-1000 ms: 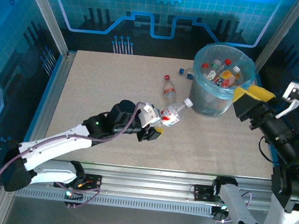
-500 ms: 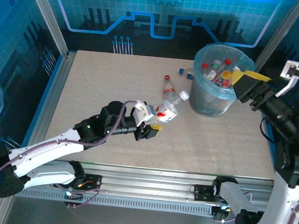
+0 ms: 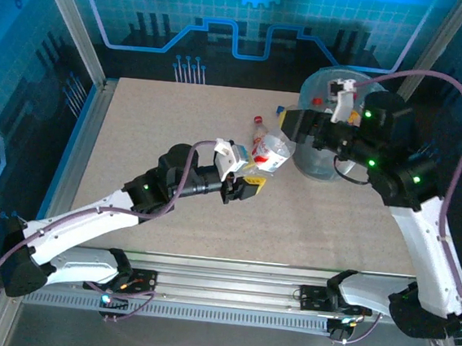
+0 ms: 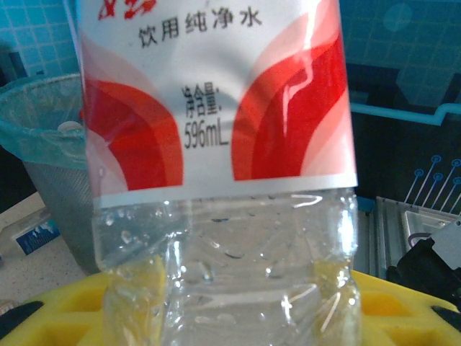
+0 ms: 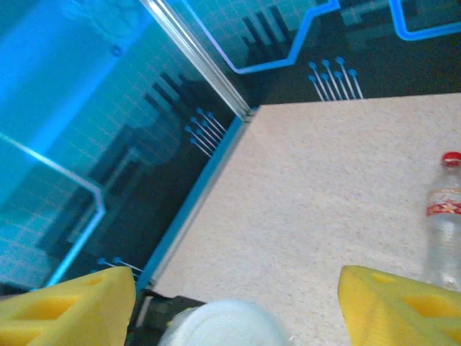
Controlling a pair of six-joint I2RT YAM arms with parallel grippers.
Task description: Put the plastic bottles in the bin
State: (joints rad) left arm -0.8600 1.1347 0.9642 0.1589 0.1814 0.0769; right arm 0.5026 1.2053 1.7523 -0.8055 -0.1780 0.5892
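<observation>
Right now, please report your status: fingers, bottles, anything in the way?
Left fingers shut on one bottle, near bin. Right fingers open; right arm above bin, may block the drop. One red-capped bottle loose on table.

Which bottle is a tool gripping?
The red-and-white-labelled bottle, clamped in the left tool beside the bin; the red-capped bottle lies free on the table.

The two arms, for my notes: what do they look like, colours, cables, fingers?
Both the left arm and the right arm have white lower links and black joints and wrists, the right with small green lights. A purple cable runs loosely along each. The finger pads are yellow blocks with recesses.
</observation>
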